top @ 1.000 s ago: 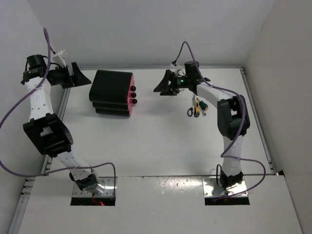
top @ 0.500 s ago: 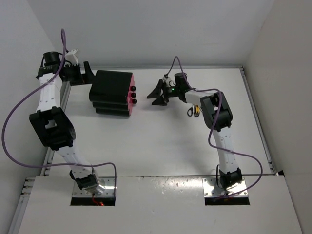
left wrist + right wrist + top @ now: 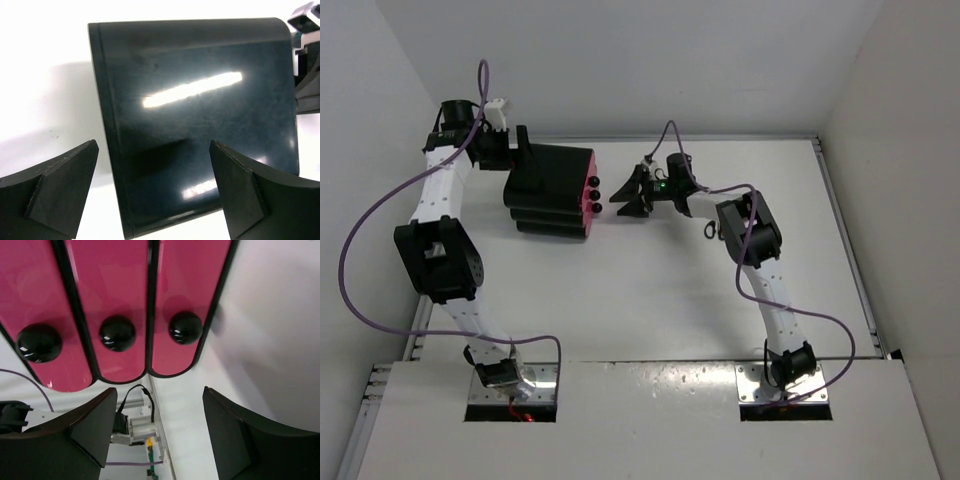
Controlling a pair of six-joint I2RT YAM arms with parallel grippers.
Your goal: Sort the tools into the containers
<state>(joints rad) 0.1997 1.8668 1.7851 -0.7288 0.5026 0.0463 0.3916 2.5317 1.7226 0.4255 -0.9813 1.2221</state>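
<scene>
The black cabinet (image 3: 550, 185) stands at the back left of the table, and its three pink drawers (image 3: 587, 195) face right. Their round black knobs (image 3: 117, 333) fill the right wrist view, with all drawers closed. My right gripper (image 3: 618, 204) hovers open just right of the knobs, touching none; it (image 3: 160, 425) holds nothing. My left gripper (image 3: 517, 152) is open at the cabinet's rear, its fingers (image 3: 60, 190) hovering above the glossy black top (image 3: 200, 110). Of the tools, only a scissors handle (image 3: 708, 230) peeks out beside the right arm; the others are hidden under it.
White walls enclose the table at the back and on both sides. A metal rail (image 3: 840, 220) runs along the table's right edge. Purple cables (image 3: 380, 220) loop off both arms. The right arm's elbow (image 3: 745, 225) sits over the spot where the tools lie.
My right gripper has swung left from over the open table to the drawer fronts, its jaws narrowing a little. The left gripper has moved right, up to the cabinet's back.
</scene>
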